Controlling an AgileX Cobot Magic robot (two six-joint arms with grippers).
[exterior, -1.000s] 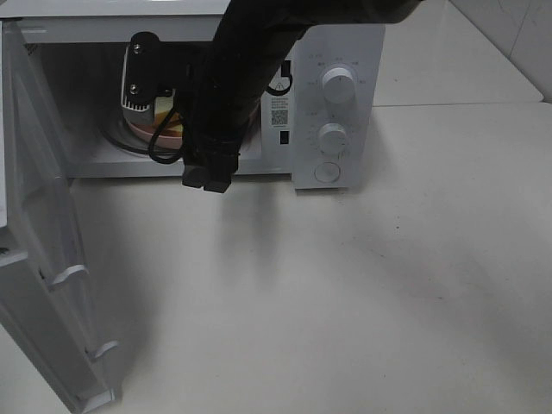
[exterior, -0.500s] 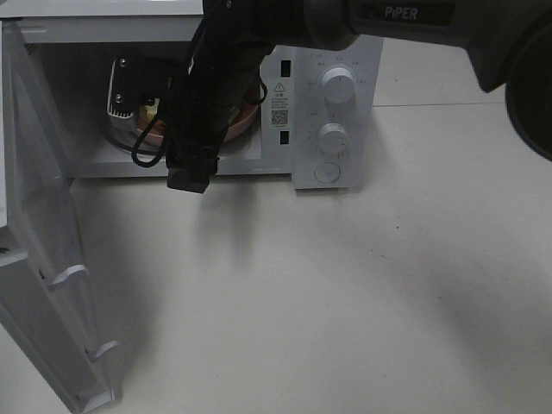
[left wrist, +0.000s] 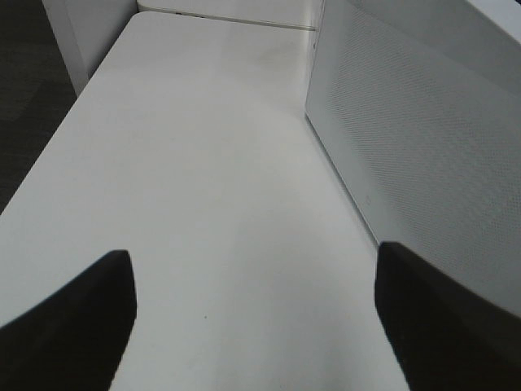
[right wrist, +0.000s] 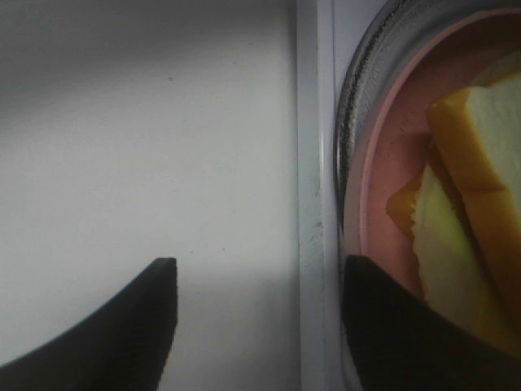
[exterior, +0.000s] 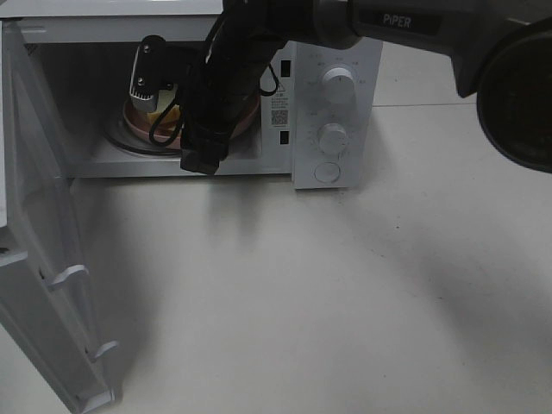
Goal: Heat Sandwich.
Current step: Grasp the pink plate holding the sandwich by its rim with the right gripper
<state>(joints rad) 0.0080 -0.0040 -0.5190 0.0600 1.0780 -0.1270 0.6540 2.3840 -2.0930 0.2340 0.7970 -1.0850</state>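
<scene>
The sandwich [exterior: 171, 113] lies on a round pink plate [exterior: 247, 117] on the glass turntable [exterior: 121, 143] inside the open microwave [exterior: 341, 34]. My right arm reaches into the cavity from above and hides most of the plate. In the right wrist view the sandwich [right wrist: 472, 204] shows white bread with yellow filling on the plate [right wrist: 391, 163]. My right gripper [right wrist: 259, 265] is open, one finger over the plate's edge, the other over the white tabletop. The left gripper [left wrist: 256, 277] is open over bare table beside the microwave's perforated side [left wrist: 423, 138].
The microwave door [exterior: 43, 259] stands wide open at the left, reaching to the front edge of the view. Two knobs [exterior: 338, 84] [exterior: 333, 136] and a round button [exterior: 327, 172] are on the control panel. White tabletop [exterior: 345, 302] spreads in front.
The right arm's wrist swung left inside the cavity, then back to the right. The plate and sandwich stay on the turntable. The left gripper shows no movement.
</scene>
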